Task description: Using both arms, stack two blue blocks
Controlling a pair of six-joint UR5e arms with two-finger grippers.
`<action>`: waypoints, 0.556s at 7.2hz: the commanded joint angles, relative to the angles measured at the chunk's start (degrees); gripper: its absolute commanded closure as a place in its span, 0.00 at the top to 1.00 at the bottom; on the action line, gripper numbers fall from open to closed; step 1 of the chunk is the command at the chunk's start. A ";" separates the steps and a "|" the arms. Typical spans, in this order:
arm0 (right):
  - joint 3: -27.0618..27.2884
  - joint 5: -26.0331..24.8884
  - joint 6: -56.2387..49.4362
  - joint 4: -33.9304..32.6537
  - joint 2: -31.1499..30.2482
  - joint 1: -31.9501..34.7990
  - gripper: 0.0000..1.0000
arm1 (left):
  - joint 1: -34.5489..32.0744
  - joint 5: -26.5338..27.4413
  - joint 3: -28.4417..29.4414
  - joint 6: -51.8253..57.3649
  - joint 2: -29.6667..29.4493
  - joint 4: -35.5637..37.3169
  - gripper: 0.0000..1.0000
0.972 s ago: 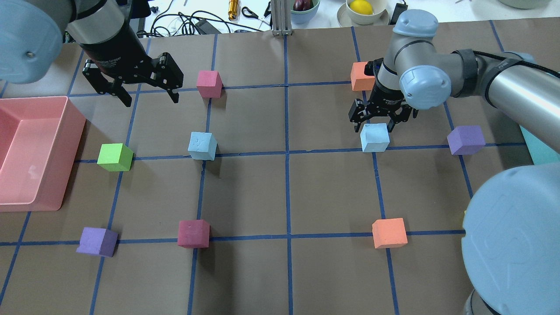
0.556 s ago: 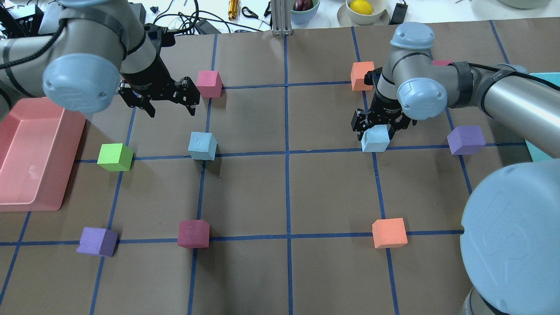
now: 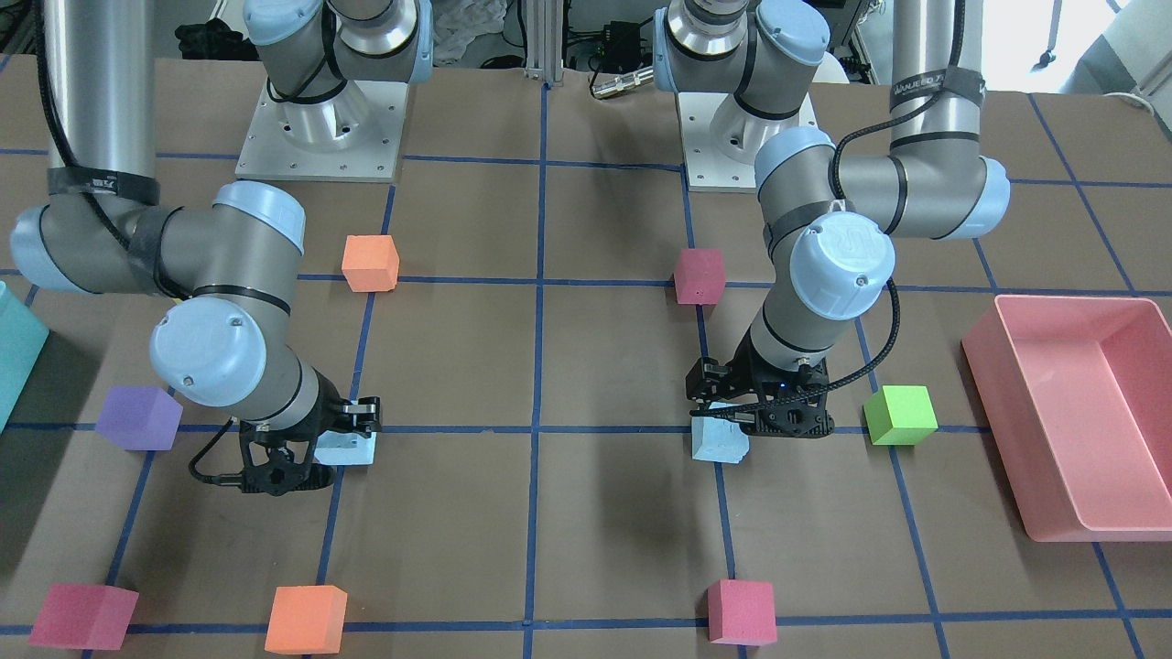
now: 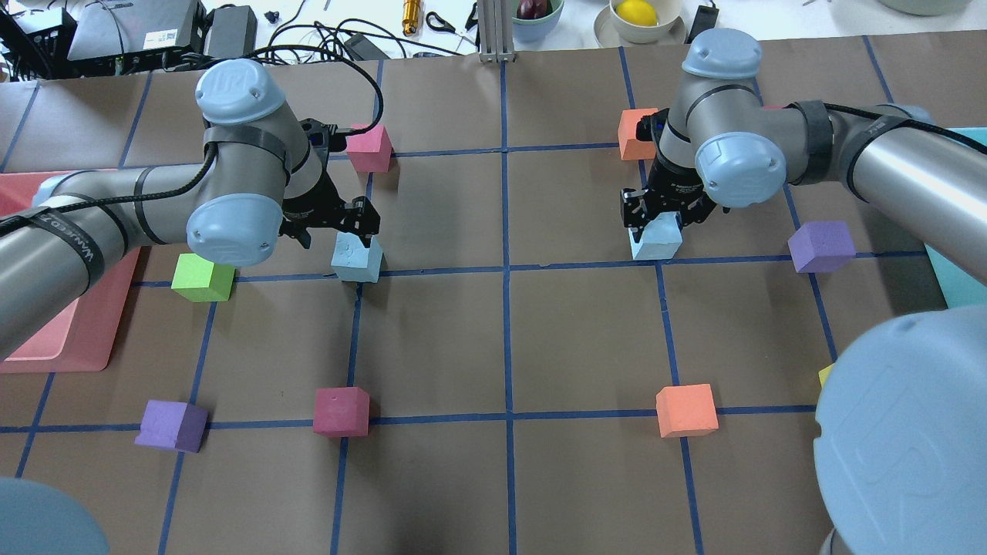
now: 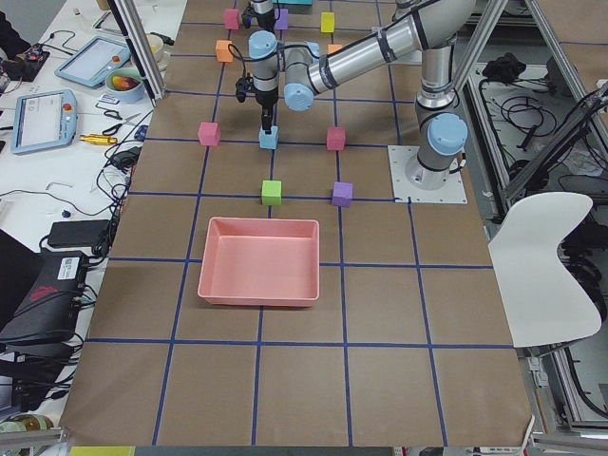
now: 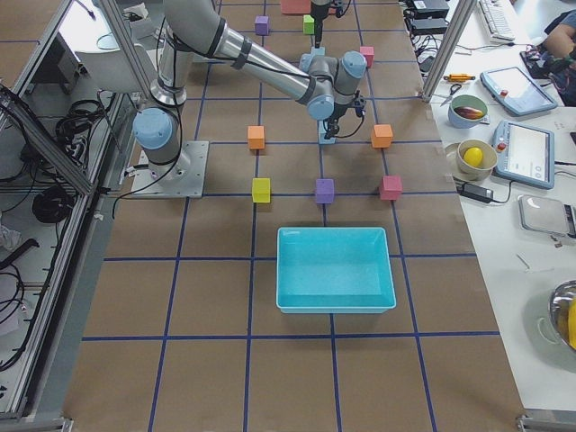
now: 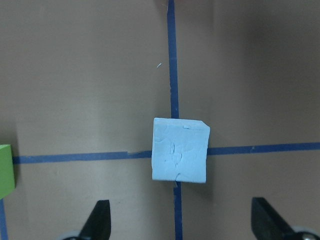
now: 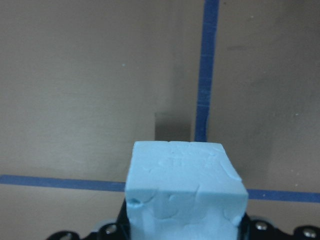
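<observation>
L gripper (image 4: pixel 339 233) fingers spread wide, low over blue block (image 4: pixel 356 258) on table (image 4: pixel 509 339), R gripper (image 4: pixel 657 222) fingers pinching 2nd blue block (image 4: pixel 655 240), blocks well apart

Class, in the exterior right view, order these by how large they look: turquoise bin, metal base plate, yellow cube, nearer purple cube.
1. Turquoise bin, clearly the largest.
2. Metal base plate.
3. Yellow cube and nearer purple cube: they look alike and sit at a similar distance, so I won't rank one over the other.
</observation>
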 commanded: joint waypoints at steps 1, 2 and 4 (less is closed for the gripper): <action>-0.40 0.28 11.74 -0.06 -1.61 9.68 0.00 | -0.08 0.07 -0.46 0.01 -2.97 2.13 1.00; -0.40 0.20 17.04 -0.14 -1.52 13.82 0.00 | -0.26 -0.11 -0.55 0.01 -3.94 2.65 1.00; -0.32 0.28 22.70 -0.41 -0.65 17.89 0.00 | -1.40 -0.02 -0.46 -0.17 -4.38 2.66 1.00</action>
